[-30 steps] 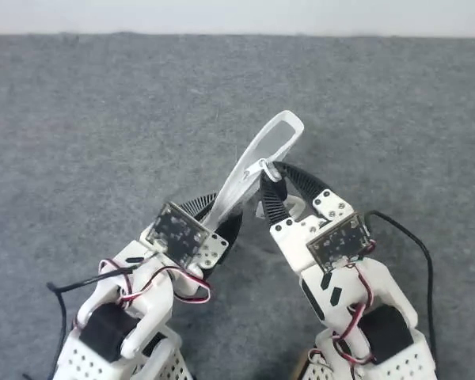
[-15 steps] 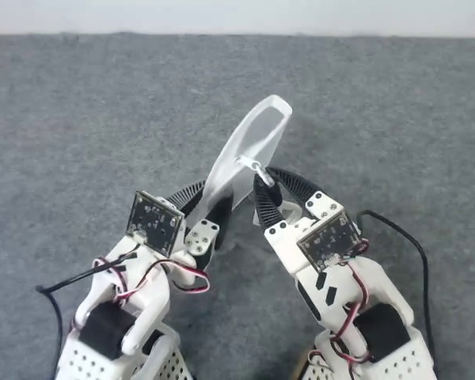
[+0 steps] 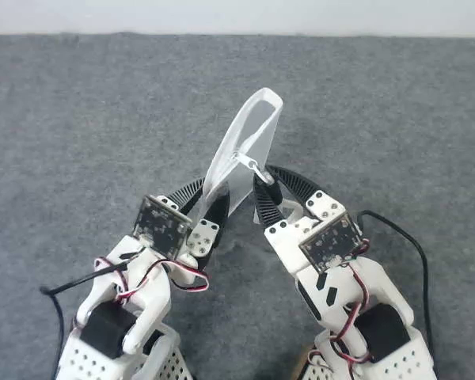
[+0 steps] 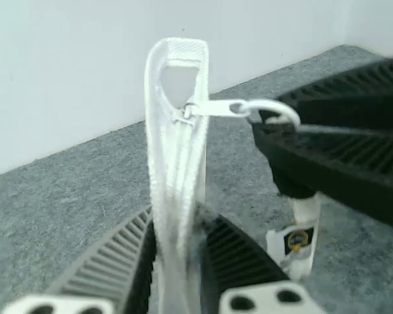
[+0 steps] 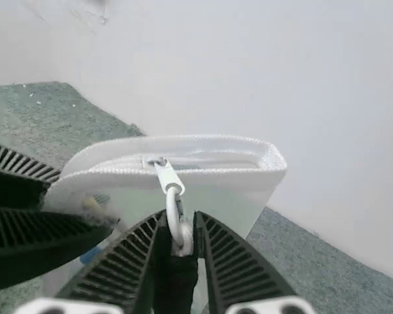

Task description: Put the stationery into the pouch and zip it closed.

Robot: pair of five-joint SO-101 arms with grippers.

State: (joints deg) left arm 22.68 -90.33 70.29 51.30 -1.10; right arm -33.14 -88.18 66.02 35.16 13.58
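left gripper (image 4: 178,229) clamped on the pouch (image 3: 249,134), raised over the middle of the bench. right gripper (image 5: 177,226) pinches the zipper pull (image 5: 170,196).

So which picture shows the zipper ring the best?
The left wrist view: the zipper ring stretches sideways from the pouch into the right gripper. The right wrist view shows it half hidden between that gripper's fingers. In the high view it looks tiny.
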